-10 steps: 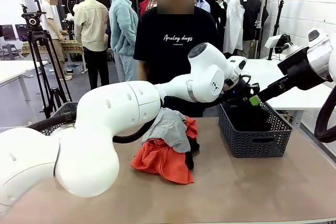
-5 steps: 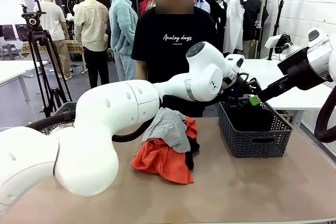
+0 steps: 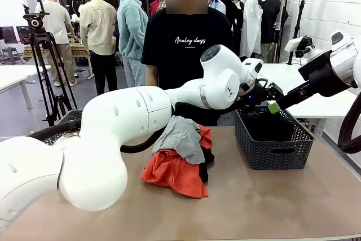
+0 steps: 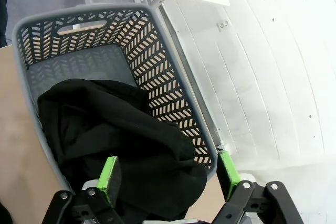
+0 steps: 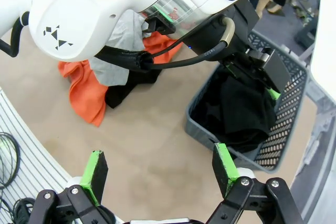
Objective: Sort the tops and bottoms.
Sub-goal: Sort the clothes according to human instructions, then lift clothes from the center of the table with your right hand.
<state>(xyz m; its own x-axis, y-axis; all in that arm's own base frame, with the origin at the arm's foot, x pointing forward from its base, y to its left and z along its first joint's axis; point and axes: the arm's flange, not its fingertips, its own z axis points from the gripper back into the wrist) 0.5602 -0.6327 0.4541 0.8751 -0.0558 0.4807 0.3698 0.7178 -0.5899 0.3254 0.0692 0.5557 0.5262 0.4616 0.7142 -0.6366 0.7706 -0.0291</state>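
A light grey top (image 3: pixel 183 136) lies on an orange-red top (image 3: pixel 175 174) in a pile at the table's middle, with a black garment (image 3: pixel 205 165) under them. The right wrist view shows the same grey top (image 5: pixel 118 51), orange-red top (image 5: pixel 84 87) and black garment (image 5: pixel 128 85). My left gripper (image 4: pixel 168 171) hangs open over the grey basket (image 4: pixel 178 77) at the right, just above a black bottom (image 4: pixel 121 140) lying inside. That gripper (image 3: pixel 266 93) is also seen from the front. My right gripper (image 5: pixel 159 169) is open and holds nothing, high above the table beside the basket (image 5: pixel 294 124).
A person in a black T-shirt with white script (image 3: pixel 189 38) stands at the far side. A second dark basket (image 3: pixel 70 119) sits at the table's left, behind my left arm. Bare table lies in front of the pile and the grey basket (image 3: pixel 273 150).
My left gripper has opened above the basket, and its wrist has shifted slightly. The right arm and the clothes pile have not moved.
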